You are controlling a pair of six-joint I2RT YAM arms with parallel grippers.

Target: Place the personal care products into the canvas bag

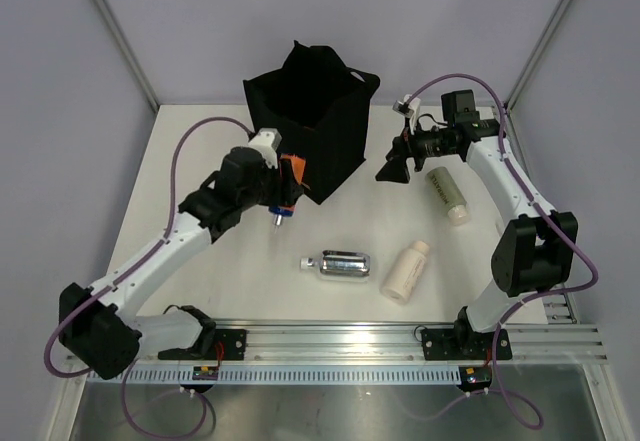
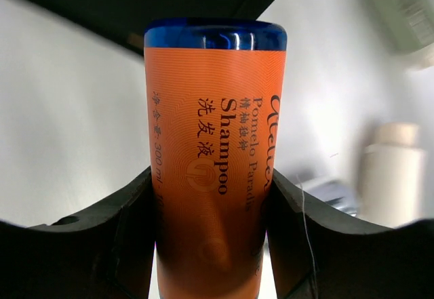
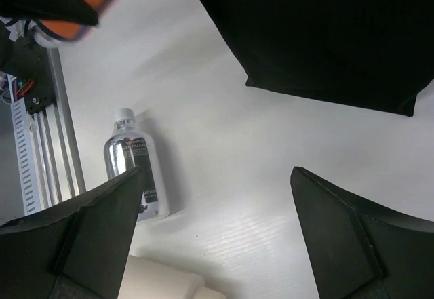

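My left gripper (image 1: 285, 186) is shut on an orange bottle with a blue cap (image 2: 213, 150), held above the table beside the near-left corner of the black canvas bag (image 1: 308, 121). My right gripper (image 1: 395, 166) is open and empty, hanging to the right of the bag. On the table lie a shiny silver bottle (image 1: 338, 264), a cream bottle (image 1: 407, 271) and a sage-green bottle (image 1: 447, 194). The silver bottle (image 3: 134, 163) and part of the cream bottle (image 3: 163, 282) also show in the right wrist view, with the bag (image 3: 325, 34) above. The sage-green bottle is out of view there.
An aluminium rail (image 1: 340, 346) runs along the table's near edge. White walls with metal posts close the back and sides. The bag stands at the back centre.
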